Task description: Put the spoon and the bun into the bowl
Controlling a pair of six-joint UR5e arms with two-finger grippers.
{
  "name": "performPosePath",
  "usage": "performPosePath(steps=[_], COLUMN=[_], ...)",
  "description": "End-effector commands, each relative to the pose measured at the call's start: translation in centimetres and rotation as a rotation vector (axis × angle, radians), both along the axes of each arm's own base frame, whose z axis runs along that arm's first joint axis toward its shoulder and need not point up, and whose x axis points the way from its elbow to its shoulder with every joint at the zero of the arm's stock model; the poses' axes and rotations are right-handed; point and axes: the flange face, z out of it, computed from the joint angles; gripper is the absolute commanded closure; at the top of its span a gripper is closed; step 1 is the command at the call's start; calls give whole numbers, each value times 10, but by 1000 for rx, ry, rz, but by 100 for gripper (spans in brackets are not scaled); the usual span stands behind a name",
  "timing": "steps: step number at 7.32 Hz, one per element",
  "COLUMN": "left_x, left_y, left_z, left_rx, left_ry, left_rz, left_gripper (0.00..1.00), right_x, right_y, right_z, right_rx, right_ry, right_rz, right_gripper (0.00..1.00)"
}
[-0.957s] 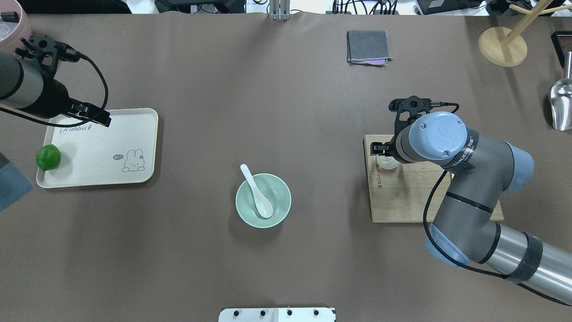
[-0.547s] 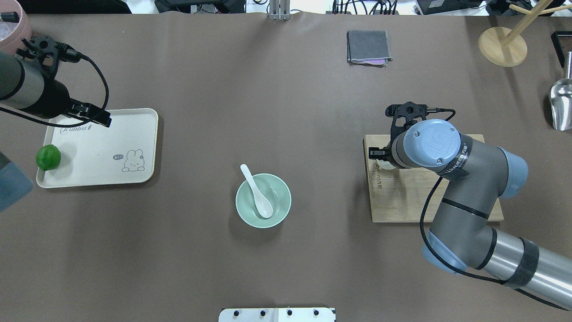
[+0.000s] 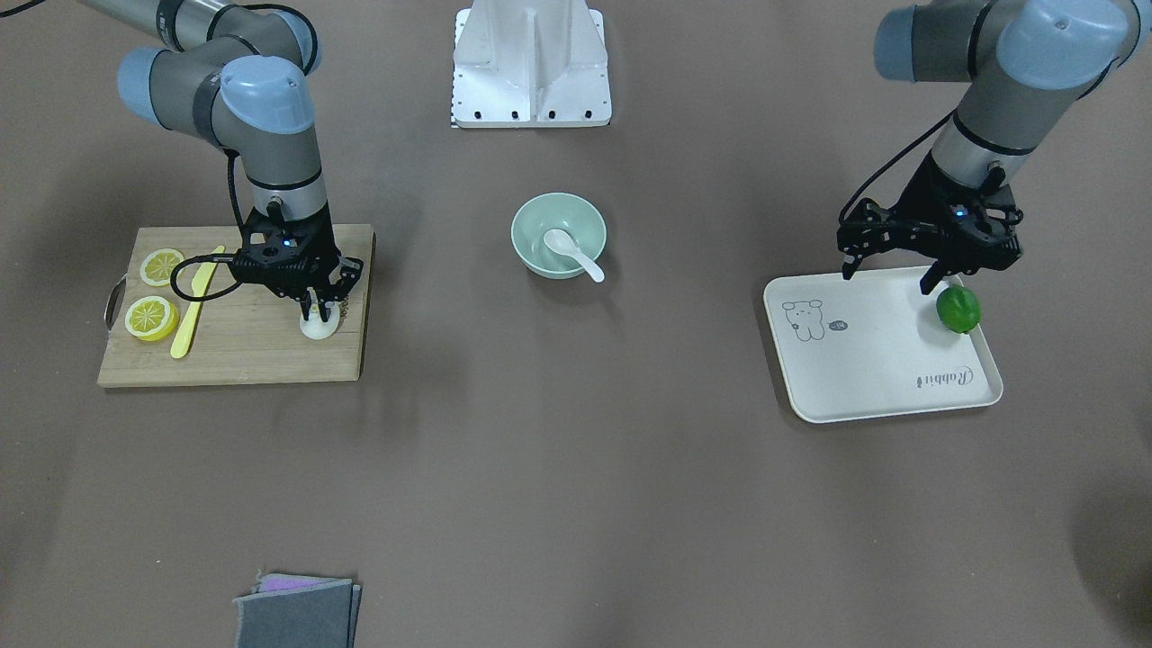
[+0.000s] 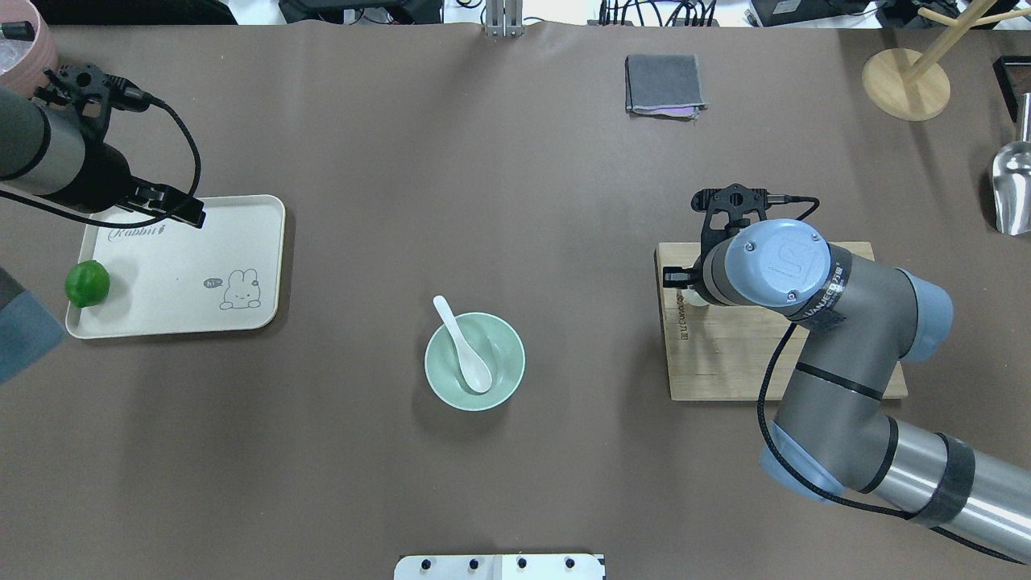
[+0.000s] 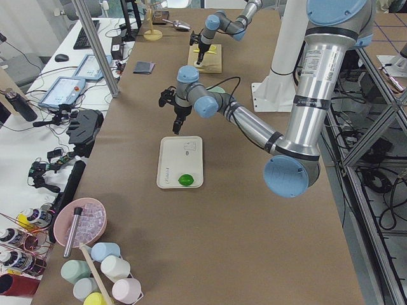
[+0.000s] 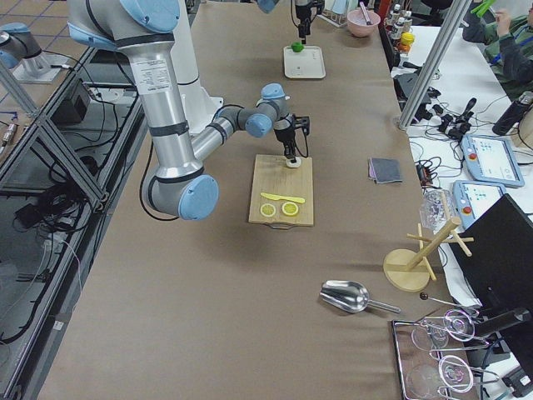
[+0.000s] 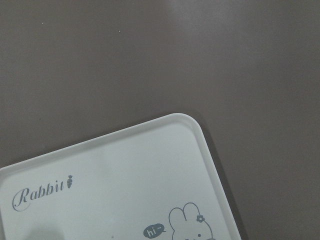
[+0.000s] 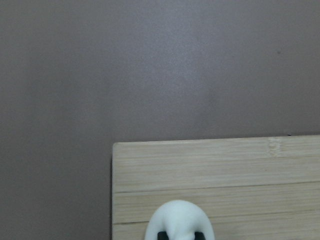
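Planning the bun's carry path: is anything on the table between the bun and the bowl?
Nothing visible does. The bun sits at a corner of the cutting board, under the right gripper; no object shows on the table between it and the bowl. The spoon already lies in the bowl.

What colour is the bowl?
The bowl is pale mint green, clearest in the exterior front-facing view.

Our left arm (image 3: 999, 99) and right arm (image 4: 838, 379) are grey tubes with pale blue joint caps ringed by screws, black tape bands and black cables; our left gripper (image 3: 886, 281) and right gripper (image 3: 318, 306) are black.
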Motion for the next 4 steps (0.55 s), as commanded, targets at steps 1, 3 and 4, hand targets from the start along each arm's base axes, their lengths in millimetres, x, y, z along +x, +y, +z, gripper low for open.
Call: performPosePath(steps=[1,3,4], left_x=[0,2,3], left_y=[1,1,0], left_z=[-2,-1,-1], left_rx=[-2,-2,-3], left_ry=[4,4,3], left_rz=[-5,-2,0], left_gripper=[2,2,2], right_x=[-17,-85,-120], right_y=[-2,34,55], right_z=[-54,-152,-191], right_rx=[-54,-126,-161], right_ry=[-37,-69,-87], right_rz=[64,138,176], right_gripper=[100,100,100])
